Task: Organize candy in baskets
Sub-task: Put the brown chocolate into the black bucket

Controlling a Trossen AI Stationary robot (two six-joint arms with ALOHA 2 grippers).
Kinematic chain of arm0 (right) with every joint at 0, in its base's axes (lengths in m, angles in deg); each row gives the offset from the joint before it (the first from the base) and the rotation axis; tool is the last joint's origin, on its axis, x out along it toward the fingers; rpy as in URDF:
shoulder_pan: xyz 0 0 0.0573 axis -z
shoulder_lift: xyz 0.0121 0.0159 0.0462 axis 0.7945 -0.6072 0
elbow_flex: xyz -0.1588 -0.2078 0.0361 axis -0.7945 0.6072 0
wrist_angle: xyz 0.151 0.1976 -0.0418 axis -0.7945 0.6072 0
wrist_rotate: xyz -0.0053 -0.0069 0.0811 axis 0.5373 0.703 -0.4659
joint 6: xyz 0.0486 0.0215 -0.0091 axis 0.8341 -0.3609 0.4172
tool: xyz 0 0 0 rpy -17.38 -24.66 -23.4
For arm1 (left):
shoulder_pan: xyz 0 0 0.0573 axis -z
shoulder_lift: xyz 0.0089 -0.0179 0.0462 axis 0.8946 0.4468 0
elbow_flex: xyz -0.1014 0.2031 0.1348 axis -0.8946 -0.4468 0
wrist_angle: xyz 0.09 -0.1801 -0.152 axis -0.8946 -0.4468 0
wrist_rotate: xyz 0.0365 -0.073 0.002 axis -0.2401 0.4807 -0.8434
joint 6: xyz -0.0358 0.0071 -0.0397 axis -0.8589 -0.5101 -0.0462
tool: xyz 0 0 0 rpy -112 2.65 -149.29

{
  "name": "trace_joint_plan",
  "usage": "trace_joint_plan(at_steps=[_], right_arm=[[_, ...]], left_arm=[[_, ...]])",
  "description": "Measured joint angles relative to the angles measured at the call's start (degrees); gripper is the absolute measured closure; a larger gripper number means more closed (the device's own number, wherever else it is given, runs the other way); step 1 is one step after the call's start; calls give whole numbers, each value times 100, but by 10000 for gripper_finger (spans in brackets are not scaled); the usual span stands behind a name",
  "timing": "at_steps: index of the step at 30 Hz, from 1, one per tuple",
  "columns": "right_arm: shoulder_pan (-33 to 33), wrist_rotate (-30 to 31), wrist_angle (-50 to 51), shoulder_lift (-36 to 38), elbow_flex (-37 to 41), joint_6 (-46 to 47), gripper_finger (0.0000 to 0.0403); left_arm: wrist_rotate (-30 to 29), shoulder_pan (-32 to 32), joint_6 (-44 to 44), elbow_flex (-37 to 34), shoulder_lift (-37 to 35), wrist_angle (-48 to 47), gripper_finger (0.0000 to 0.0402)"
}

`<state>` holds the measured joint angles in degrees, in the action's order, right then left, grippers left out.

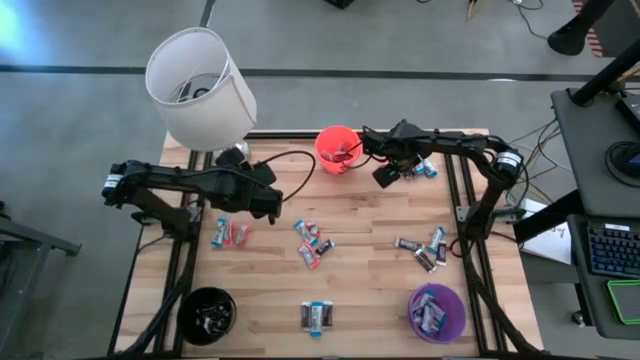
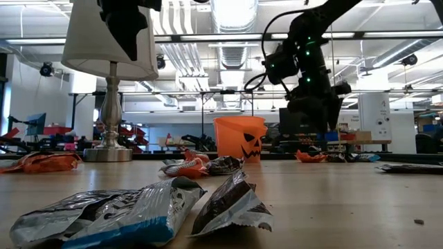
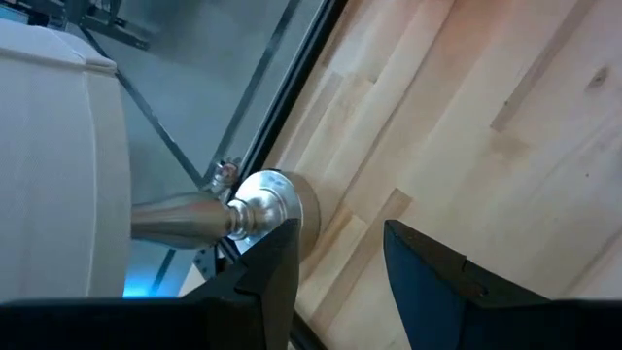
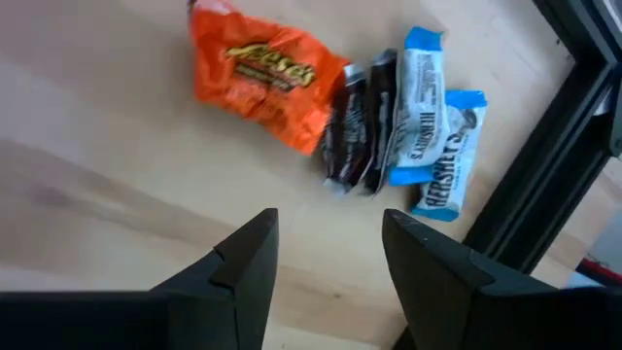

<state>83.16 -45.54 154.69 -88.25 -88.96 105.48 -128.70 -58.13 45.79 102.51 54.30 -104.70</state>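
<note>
The right gripper (image 4: pixel 321 248), fingers apart and empty, hovers over an orange candy (image 4: pixel 260 83) and blue candies (image 4: pixel 432 122) beside the orange basket (image 1: pixel 337 148). The crowded wrappers could make it grab two. The left gripper (image 3: pixel 335 253), also open, waits near the lamp (image 1: pixel 200 88).

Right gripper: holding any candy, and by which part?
Nothing held. The right gripper is open and empty above the orange candy; the left gripper is empty too.

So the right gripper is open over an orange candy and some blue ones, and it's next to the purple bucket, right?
Not quite. The high view shows the right gripper beside the orange bucket, not the purple one. It is open over the orange candy and blue candies.
</note>
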Motion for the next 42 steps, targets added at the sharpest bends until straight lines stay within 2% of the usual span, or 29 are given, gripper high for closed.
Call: trace_joint_plan(at_steps=[18, 27, 42], right_arm=[[476, 2, -1292, -9, 1260, -42, 228], [476, -123, -1845, -9, 1467, -45, 231], [739, -136, -2147, -113, 1533, -13, 257]], left_arm=[[2, 2, 11, 0, 0, 51, 267], [68, 2, 9, 0, 0, 113, 267], [74, 2, 13, 0, 0, 155, 267]])
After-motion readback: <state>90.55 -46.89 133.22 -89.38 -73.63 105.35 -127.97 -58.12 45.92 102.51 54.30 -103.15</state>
